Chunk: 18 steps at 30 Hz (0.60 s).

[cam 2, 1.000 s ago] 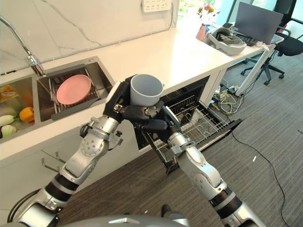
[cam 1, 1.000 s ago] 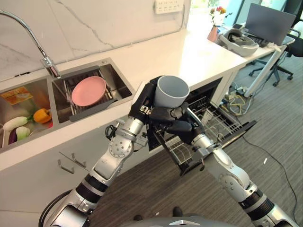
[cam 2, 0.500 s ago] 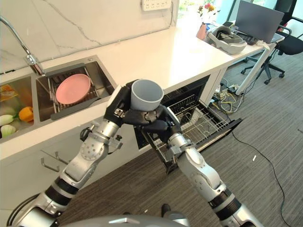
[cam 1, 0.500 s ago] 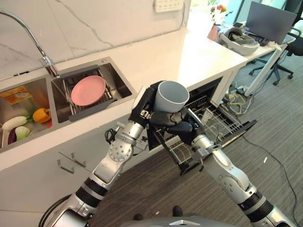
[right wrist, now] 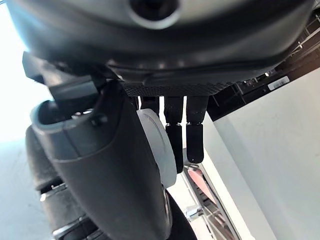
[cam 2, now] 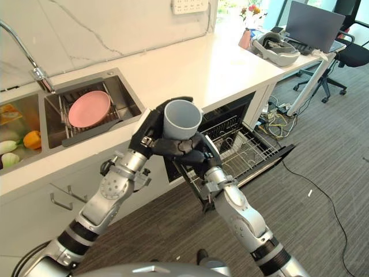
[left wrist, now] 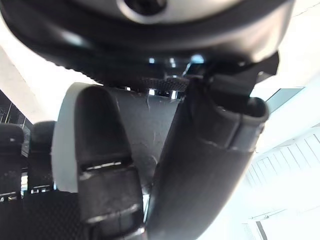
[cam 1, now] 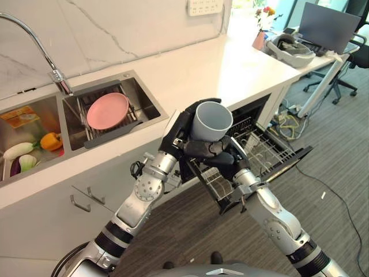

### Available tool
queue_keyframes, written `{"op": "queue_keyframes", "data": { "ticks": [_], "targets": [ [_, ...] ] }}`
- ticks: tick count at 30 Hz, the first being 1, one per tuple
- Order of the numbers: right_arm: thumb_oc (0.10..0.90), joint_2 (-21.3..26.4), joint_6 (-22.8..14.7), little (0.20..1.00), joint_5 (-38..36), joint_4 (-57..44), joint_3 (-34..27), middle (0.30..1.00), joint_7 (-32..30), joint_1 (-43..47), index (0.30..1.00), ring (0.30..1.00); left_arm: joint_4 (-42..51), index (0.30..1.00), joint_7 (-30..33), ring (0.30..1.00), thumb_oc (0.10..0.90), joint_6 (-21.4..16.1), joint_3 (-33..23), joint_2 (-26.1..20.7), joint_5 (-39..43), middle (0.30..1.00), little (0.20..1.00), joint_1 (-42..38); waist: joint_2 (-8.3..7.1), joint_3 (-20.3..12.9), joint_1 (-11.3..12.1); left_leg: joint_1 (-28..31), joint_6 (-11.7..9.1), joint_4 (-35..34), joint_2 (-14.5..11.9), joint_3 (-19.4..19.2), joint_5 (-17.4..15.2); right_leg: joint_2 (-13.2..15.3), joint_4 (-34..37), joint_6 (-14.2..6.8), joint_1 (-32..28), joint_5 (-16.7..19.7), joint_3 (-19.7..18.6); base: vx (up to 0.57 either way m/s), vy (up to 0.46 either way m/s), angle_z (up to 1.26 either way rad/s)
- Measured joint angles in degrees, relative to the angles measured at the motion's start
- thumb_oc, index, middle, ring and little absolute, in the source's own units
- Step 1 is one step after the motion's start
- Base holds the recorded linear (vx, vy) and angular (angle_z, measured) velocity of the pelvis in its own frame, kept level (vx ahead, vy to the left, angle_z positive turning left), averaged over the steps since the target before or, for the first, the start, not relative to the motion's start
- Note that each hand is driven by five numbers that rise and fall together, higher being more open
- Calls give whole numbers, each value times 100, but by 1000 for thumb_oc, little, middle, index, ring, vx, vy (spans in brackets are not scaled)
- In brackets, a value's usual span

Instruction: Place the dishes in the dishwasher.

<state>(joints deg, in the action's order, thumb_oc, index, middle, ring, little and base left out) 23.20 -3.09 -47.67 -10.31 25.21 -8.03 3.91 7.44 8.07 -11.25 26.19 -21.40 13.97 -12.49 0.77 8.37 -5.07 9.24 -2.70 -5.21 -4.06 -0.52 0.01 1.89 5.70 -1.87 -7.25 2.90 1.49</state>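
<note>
Cup (cam 1: 211,121), grey and mouth-up, sits between both hands in the air, above the front edge of the pulled-out dishwasher rack (cam 1: 260,154). Nearest the robot, the right hand (cam 1: 214,153) cradles it from below and from the side, fingers curled round the lower wall. The left hand (cam 1: 180,130) is opening on the opposite side, letting go of the cup as the right hand closes on it; its wrist view shows dark fingers (left wrist: 107,165) still close to the pale wall, so both hands are still round the one cup.

It looks stiff, light and smooth-walled, probably plastic or glazed ware (which of the two I cannot tell), so it may slip if squeezed only lightly. The best hold is round the mid-wall with the thumb opposite the fingers, clear of the rim so it can be tipped over the tines.

Beyond the hands the wire rack stands open under the white counter (cam 1: 230,66). Further back, to the robot's left, a pink plate (cam 1: 108,110) leans in the sink (cam 1: 151,101), waiting its turn.
</note>
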Motion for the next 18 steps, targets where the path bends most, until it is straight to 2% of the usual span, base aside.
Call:
{"op": "queue_keyframes", "data": {
  "ticks": [8, 12, 13, 18],
  "targets": [
    [400, -83, -5, 300, 537, 6, -451, 300, -225, -18, 300, 300, 128, 900, 21, 900, 800, -124, -51, 115, 4, 900, 900, 161, 10, 6, 3, -3, 0, 0, 0, 2, 0, 1, 0, 0, 1, 0, 2, 0, 0, 0],
    [400, -129, -275, 300, 694, 7, -1068, 300, -415, -25, 300, 300, 120, 900, 248, 900, 800, -73, -523, 106, 44, 900, 900, 518, 44, 23, 3, -2, 0, 0, 0, 3, 0, 1, 1, 0, 1, 0, 4, 0, 0, 0],
    [400, -124, -477, 300, 731, 6, -1447, 300, -528, -28, 300, 300, -6, 900, 401, 900, 800, -46, -802, 84, 67, 900, 900, 691, 55, 20, 18, -6, 0, 0, -2, 8, 0, 0, 1, 0, 1, 0, 10, 0, 0, 0],
    [400, 10, -655, 300, 1272, 140, -2234, 300, -688, -61, 300, 300, -375, 900, 519, 900, 800, 52, -1321, 9, 127, 900, 900, 1164, 56, 20, 18, -29, 0, 0, 2, 37, 0, 5, 1, 0, 9, -1, 37, 2, -4, 3]
  ]
}}
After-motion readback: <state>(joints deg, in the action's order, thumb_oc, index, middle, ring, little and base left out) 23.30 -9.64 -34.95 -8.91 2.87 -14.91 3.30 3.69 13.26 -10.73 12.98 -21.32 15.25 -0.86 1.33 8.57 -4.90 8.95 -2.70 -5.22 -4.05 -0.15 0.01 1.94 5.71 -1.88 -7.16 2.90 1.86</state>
